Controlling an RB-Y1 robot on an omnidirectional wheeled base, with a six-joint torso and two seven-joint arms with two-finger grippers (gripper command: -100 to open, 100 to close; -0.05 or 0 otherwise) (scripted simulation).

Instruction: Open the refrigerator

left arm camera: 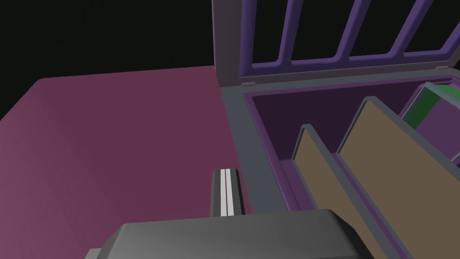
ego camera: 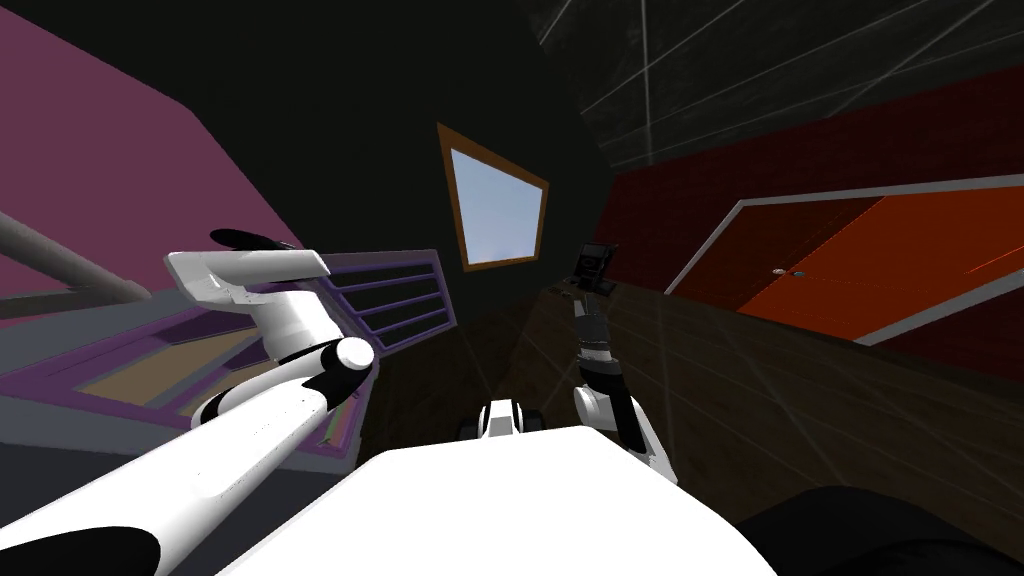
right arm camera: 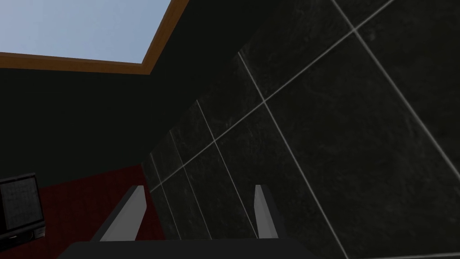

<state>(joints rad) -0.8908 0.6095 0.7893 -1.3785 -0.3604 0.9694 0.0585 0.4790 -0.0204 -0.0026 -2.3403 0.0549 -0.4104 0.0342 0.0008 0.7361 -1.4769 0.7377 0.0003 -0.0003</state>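
The refrigerator (ego camera: 120, 400) stands at my left, grey outside and purple inside. One door (left arm camera: 314, 40) is swung wide open, showing purple rails on its inner side. Tan shelves (left arm camera: 395, 180) cross the open compartment, and a green item (left arm camera: 442, 96) lies deeper inside. My left gripper (left arm camera: 227, 173) is shut with nothing in it, just outside the cabinet's grey front rim (left arm camera: 251, 148), in front of the refrigerator's other, closed pink door (left arm camera: 112, 144). My right gripper (right arm camera: 200, 193) is open and empty, raised ahead of my chest (ego camera: 592, 268).
The refrigerator's closed pink door is beside the open compartment. A wood-framed window (ego camera: 497, 205) sits in the dark wall ahead. A red wall with an orange panel (ego camera: 860, 260) lies at the right. A grey bar (ego camera: 60, 265) crosses the far left.
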